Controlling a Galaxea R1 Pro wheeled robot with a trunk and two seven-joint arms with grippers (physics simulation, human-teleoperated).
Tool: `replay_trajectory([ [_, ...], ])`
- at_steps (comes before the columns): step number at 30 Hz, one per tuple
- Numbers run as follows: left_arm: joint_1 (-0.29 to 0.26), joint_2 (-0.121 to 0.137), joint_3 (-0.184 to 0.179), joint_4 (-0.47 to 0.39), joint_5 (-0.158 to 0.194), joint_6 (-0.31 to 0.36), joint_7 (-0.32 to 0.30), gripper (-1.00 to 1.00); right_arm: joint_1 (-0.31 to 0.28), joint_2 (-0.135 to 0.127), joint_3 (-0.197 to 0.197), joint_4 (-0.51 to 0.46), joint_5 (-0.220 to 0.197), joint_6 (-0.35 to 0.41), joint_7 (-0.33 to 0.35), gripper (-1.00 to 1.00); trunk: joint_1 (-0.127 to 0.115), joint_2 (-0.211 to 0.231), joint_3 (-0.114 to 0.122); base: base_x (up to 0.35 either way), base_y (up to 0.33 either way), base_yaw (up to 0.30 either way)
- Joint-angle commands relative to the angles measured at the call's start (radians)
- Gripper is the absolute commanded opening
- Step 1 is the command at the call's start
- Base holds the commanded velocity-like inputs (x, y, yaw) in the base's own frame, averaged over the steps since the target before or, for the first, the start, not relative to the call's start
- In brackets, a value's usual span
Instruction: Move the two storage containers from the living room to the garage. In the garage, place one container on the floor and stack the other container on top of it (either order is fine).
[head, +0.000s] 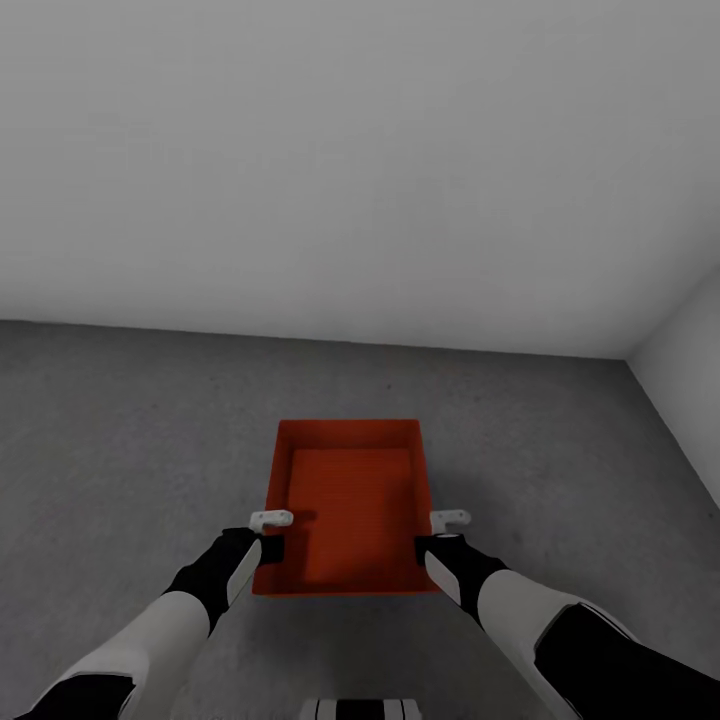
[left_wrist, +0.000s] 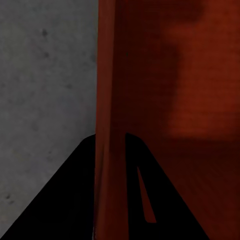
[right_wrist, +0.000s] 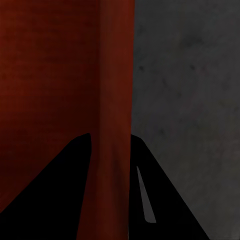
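- Orange-red, open-topped rectangular plastic storage bin is out in front of the robot, over the dark grey mottled concrete floor, so this looks like the garage, with plain grey-white walls meeting at a corner on the right.
- Left hand is clamped on the bin's left side wall, and right hand is clamped on the right side wall, so it's a two-handed carry grip.
- Progress guess: one bin has reached the garage but is not released yet. I can't tell from the head view whether it's sitting on the concrete or held just above it.
- What's left, as I read it: let go of this one, then get the second bin onto it (I can only spot one bin here, so I'd call it roughly halfway at best).
- Left wrist view gives what the head view can't: the bin's thin wall runs straight between the two dark fingers, one outside and one inside, with the ribbed bin bottom on one side and concrete on the other.
- Right wrist view is the mirror of that: wall pinched between the fingers, with concrete beyond.
- Head view is the one that shows the room corner and both forearms.
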Motion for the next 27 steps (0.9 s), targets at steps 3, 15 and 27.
replay_trajectory([
  [3,0.001,-0.006,-0.015,0.025,0.023,0.006,0.012,-1.00,-0.001,-0.001,-0.005,-0.023,0.022,0.003,-0.062,-1.00,0.000,0.000,-0.005,0.000,0.000,0.000],
  [15,0.001,-0.007,-0.015,0.025,0.023,0.006,0.012,-1.00,-0.001,-0.001,-0.005,-0.023,0.021,0.003,-0.062,-1.00,0.000,0.000,-0.024,0.000,0.000,0.000],
  [27,0.001,-0.006,-0.015,0.025,0.023,0.006,0.012,-1.00,-0.001,-0.003,-0.005,-0.023,0.021,0.003,-0.062,-1.00,0.000,0.000,-0.034,0.000,0.000,0.000],
])
